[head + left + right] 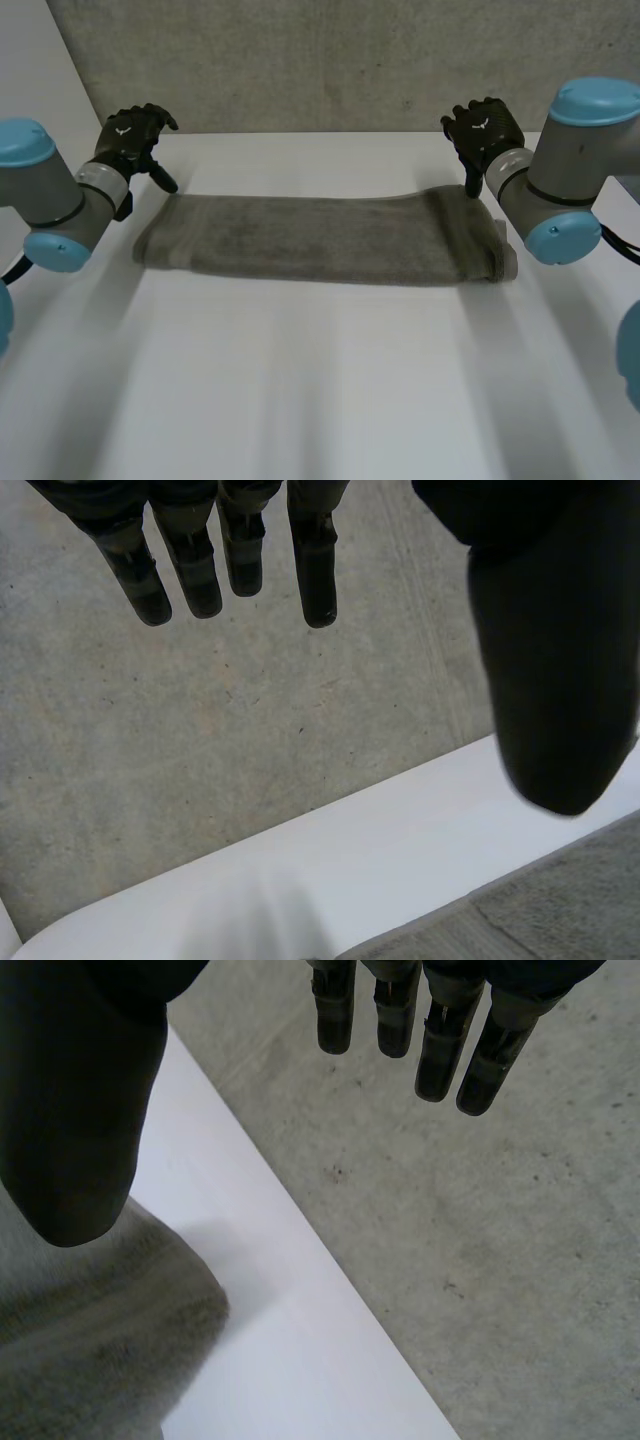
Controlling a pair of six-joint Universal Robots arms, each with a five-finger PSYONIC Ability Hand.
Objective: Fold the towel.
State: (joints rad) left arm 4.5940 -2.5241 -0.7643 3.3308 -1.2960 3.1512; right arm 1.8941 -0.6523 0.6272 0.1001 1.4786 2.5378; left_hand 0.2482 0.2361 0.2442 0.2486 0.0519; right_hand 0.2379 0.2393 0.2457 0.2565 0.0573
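A grey towel (320,238) lies on the white table (320,400) as a long, narrow band running from side to side, set towards the far edge. Its long edges are roughly straight, and its end on the robot's right looks thicker, with layers stacked and a rounded fold where the cloth turns over. The left robot hand (135,138) is at the far corner of the towel's left end, with its palm turned away from the head camera. Its fingers (190,565) are straight and spread apart from the thumb (555,680), and nothing is between them. In the left wrist view a corner of the towel shows just beneath the thumb tip, with a strip of bare table beside it. The right robot hand (483,128) is at the far edge of the towel's right end. Its fingers (440,1055) are straight too and stand well apart from its thumb (70,1110), and it holds nothing. In the head view the right thumb points down at the towel's far edge, and I cannot tell whether its tip touches the cloth. In the right wrist view the rounded end of the towel lies under that thumb, and the table's edge runs past it. Beyond the table is a grey concrete surface (300,60), which stands behind both sets of fingers in the wrist views.
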